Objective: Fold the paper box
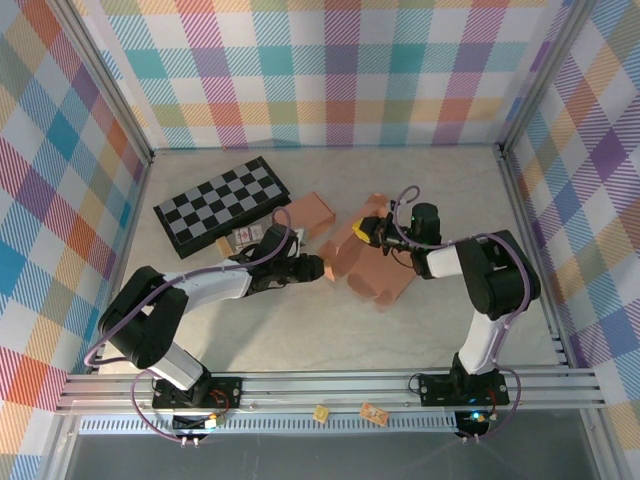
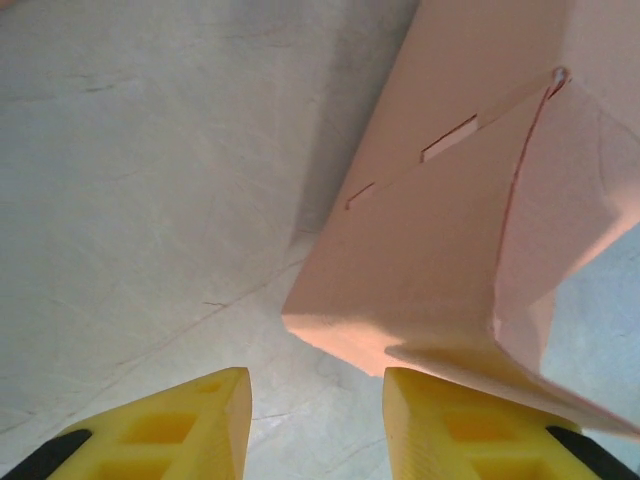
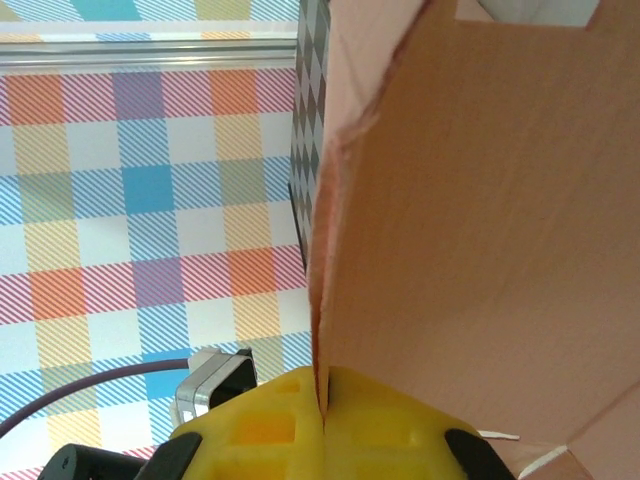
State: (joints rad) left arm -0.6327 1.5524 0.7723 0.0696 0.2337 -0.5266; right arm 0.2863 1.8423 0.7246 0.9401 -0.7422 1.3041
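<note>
Pale tabletop (image 1: 300, 335): right gripper (image 3: 322, 390) pinches the paper box (image 1: 378, 268), left gripper (image 2: 312, 390) gapes beside it.

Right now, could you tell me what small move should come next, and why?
Probably ease the left pincer back from the pink paper box corner: its jaws stand open with that corner just ahead, while the right pincer is shut on a panel.

Comprises left arm (image 1: 213, 286) and right arm (image 1: 481, 340): black joints, white link covers, purple cables (image 1: 394, 218), yellow recessed fingers (image 2: 170, 430) with black pads.
</note>
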